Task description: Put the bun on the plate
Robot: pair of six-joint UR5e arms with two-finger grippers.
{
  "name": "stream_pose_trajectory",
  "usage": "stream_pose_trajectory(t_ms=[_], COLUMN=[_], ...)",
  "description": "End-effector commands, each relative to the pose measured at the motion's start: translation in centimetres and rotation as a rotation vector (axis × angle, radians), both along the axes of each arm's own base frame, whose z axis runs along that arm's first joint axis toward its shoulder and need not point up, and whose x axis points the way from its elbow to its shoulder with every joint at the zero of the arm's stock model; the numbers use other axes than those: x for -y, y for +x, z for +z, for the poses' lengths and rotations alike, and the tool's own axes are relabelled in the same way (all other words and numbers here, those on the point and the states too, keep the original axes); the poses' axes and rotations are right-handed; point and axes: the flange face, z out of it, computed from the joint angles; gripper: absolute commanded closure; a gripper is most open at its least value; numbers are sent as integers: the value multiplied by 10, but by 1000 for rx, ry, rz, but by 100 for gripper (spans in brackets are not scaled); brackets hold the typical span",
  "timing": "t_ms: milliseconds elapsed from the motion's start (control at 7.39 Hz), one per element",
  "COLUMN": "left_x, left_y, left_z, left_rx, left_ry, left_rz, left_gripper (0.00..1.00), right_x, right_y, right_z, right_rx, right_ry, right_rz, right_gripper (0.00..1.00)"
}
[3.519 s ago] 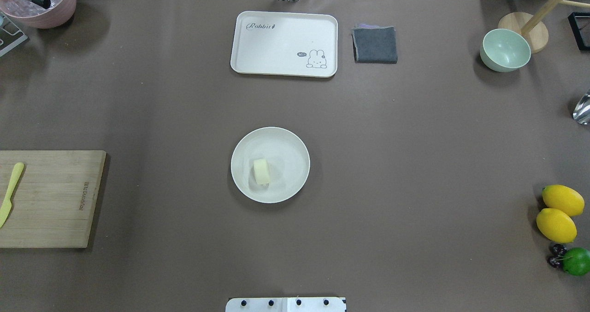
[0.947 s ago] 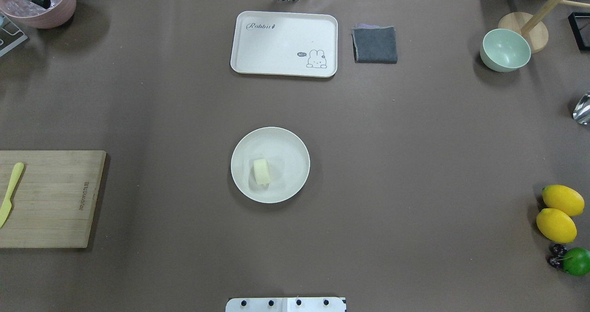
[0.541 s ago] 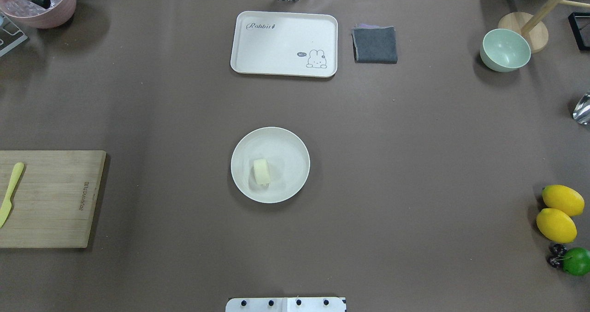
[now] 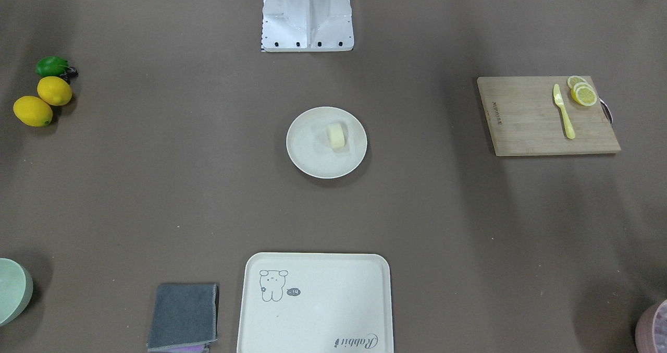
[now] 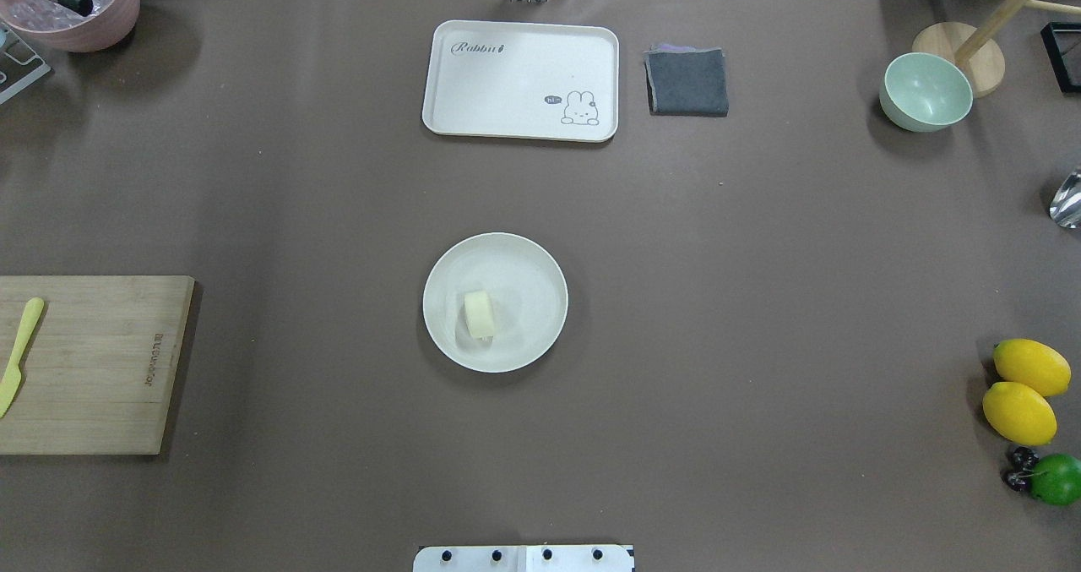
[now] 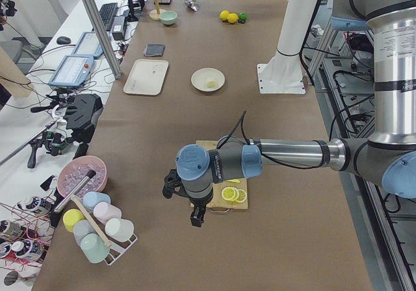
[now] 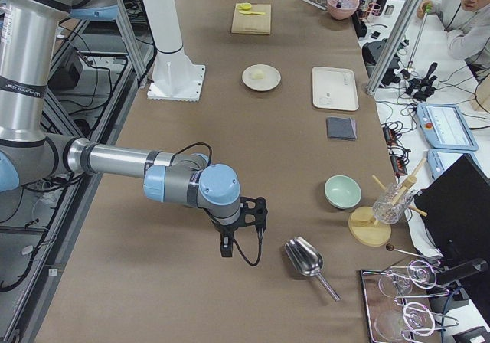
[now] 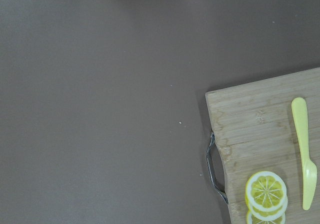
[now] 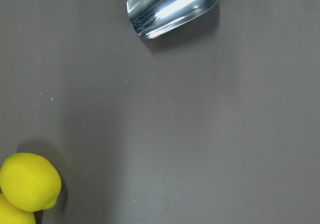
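I cannot tell whether my left gripper or my right gripper is spread or pressed together; only the side views catch them. The bun lies on the plate, well apart from both grippers and between them. The tray past it reads "Rabbit", with "hi" beside a bunny drawing. The cutting board under my left gripper bears a brand too small to read. The overhead view cuts off the lemon slices that my left wrist camera shows. My right wrist camera shows a metal scoop.
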Motion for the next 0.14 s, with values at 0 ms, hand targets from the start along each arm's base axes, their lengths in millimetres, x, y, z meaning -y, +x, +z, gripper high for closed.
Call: stream_pose_trajectory(t_ms=[0], left_x=[1], left_y=[0], left_z=[-1], left_rx=[0], left_ry=[3], left_rz=[1], left_gripper=[3], right_x=[1], right_y=[0], right_z=[-1], right_rx=[0], right_ry=[4], right_rz=[0], right_gripper=[0])
